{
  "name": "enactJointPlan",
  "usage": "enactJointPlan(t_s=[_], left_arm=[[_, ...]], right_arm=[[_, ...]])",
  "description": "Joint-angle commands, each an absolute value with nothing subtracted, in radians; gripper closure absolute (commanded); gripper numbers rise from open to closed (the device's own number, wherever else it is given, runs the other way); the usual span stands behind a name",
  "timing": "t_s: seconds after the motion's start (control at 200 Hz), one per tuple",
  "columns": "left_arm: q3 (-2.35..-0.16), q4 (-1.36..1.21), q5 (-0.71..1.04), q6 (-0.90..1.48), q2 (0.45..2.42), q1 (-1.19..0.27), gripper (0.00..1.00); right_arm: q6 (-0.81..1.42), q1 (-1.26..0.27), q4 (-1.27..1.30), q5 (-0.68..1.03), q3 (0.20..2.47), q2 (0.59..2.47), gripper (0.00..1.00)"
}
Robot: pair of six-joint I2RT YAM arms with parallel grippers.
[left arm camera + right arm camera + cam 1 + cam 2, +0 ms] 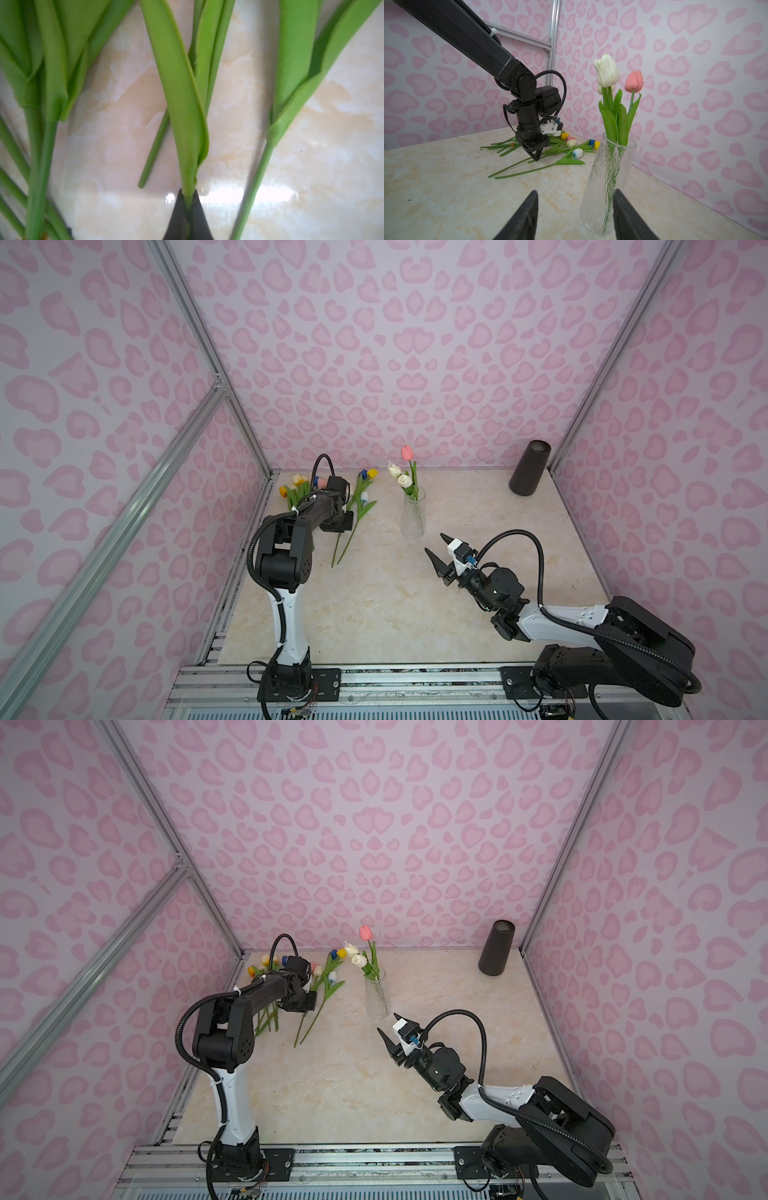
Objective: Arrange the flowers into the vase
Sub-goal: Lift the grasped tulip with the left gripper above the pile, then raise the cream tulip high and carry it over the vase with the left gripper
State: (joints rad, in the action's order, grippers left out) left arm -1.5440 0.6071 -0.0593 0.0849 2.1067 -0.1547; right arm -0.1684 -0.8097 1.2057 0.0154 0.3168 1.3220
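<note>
A clear ribbed glass vase (413, 516) (376, 996) (608, 187) stands mid-table with two white tulips and one pink tulip (634, 82) upright in it. The other flowers (361, 497) (328, 979) (556, 149) lie loose in a heap at the back left, with yellow, blue, cream and pink heads. My left gripper (188, 192) (536, 158) points down into that heap and is shut on one green tulip stem (188, 166) just below its leaf. My right gripper (435, 542) (387, 1022) (575, 192) hovers open and empty close in front of the vase.
A tall black cylinder (530, 468) (496, 948) stands in the back right corner. Pink patterned walls close the table on three sides. Aluminium rails (374, 680) carrying both arm bases run along the front edge.
</note>
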Motion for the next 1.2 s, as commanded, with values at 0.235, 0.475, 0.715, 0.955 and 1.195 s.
enactJointPlan(t_s=[0.235, 0.475, 0.715, 0.955, 1.195], left_arm=[[-1.566, 0.658, -0.066, 0.091, 1.983, -0.155, 0.91], [-1.538, 0.631, -0.053, 0.092, 1.908, -0.156, 0.96], [-1.536, 0.622, -0.067, 0.09, 1.891, -0.155, 0.89], [-1.532, 0.607, -0.035, 0.094, 1.884, -0.157, 0.97], [-1.473, 0.522, -0.023, 0.114, 1.752, -0.165, 0.97]], right_arm=[[-0.165, -0.811, 1.252, -0.003, 0.303, 1.329, 0.43], [-0.163, -0.811, 1.25, -0.003, 0.301, 1.331, 0.43], [-0.165, -0.811, 1.253, -0.006, 0.301, 1.338, 0.43], [-0.168, -0.811, 1.26, -0.012, 0.299, 1.347, 0.43], [-0.171, -0.811, 1.262, -0.018, 0.296, 1.343, 0.43]])
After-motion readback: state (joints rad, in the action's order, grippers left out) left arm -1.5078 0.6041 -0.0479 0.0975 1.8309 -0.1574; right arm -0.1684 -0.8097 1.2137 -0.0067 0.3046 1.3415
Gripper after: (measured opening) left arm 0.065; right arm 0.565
